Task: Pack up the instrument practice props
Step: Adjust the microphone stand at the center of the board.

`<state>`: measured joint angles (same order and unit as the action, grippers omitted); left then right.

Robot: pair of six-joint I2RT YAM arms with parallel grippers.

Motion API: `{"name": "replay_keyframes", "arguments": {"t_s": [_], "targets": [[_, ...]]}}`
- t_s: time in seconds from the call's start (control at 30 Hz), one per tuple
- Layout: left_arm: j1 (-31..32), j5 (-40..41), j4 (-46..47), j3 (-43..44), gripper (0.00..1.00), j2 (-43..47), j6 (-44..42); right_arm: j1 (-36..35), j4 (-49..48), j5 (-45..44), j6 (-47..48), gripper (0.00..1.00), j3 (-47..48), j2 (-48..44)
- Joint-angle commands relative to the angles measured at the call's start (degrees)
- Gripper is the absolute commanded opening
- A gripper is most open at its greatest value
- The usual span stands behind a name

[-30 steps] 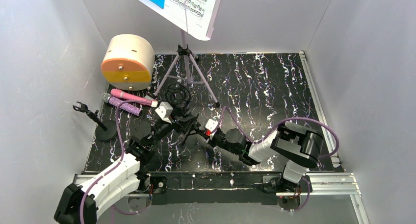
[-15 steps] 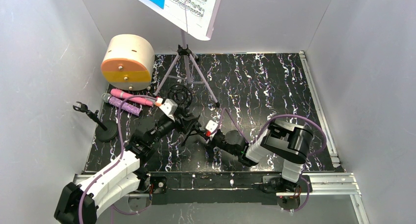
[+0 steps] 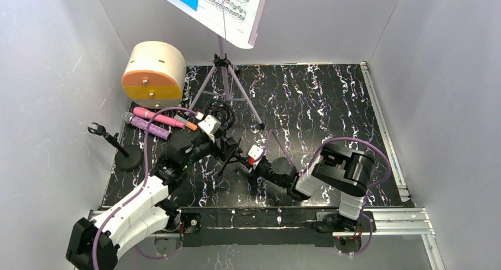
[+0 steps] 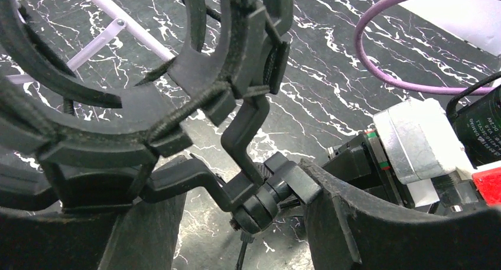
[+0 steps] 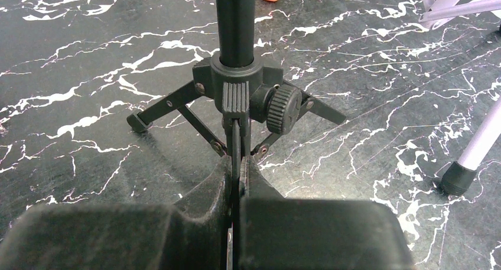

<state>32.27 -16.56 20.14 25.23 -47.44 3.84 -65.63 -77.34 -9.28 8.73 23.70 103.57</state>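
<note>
The black ring mount (image 3: pixel 220 111) stands on its small tripod (image 3: pixel 233 156) mid-table, with no mic in the ring. My left gripper (image 3: pixel 220 143) is open around the mount's pivot joint (image 4: pixel 260 199); the knob touches the right finger (image 4: pixel 366 223), with a gap on the left side. My right gripper (image 5: pixel 239 181) is shut on one thin tripod leg (image 5: pixel 235 141) below the hub (image 5: pixel 236 87). The pink microphone (image 3: pixel 156 116) and the purple mic (image 3: pixel 147 127) lie side by side at the left. The lilac music stand (image 3: pixel 227 84) holds blue and white sheet music (image 3: pixel 212 4) at the back.
A round cream and orange case (image 3: pixel 153 75) sits at the back left. A black clip stand on a round base (image 3: pixel 121 152) stands near the left wall. One foot of the music stand (image 5: pixel 458 178) rests close to the tripod. White walls enclose the black marbled mat (image 3: pixel 319 104).
My left gripper moved down a little at the mount, and its jaws have widened. The right arm's elbow shifted slightly left while its grip on the tripod leg held.
</note>
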Motion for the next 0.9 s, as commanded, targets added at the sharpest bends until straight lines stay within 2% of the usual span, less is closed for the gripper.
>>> {"name": "replay_keyframes", "arguments": {"t_s": [0.0, 0.2, 0.47, 0.63, 0.87], "targets": [[-0.11, 4.39, -3.80, 2.36, 0.65, 0.73, -1.21, -0.56, -8.17, 1.82, 1.90, 0.01, -0.15, 0.29], [-0.10, 2.80, -4.51, 3.16, 0.60, -0.12, -1.13, -0.56, -8.66, 1.83, 1.93, 0.01, -0.36, 0.58], [-0.10, 3.16, -7.84, 4.45, 0.74, 2.40, -2.44, -0.56, -8.87, 1.73, 1.99, 0.01, -0.50, 0.48], [-0.10, 4.89, -7.76, 3.77, 0.74, 3.09, -1.18, -0.56, -8.96, 1.64, 1.99, 0.01, -0.47, 0.58], [-0.10, 1.97, -9.74, 3.26, 0.78, 6.41, -3.19, -0.56, -9.26, 1.06, 1.52, 0.01, -0.60, 0.58]]}}
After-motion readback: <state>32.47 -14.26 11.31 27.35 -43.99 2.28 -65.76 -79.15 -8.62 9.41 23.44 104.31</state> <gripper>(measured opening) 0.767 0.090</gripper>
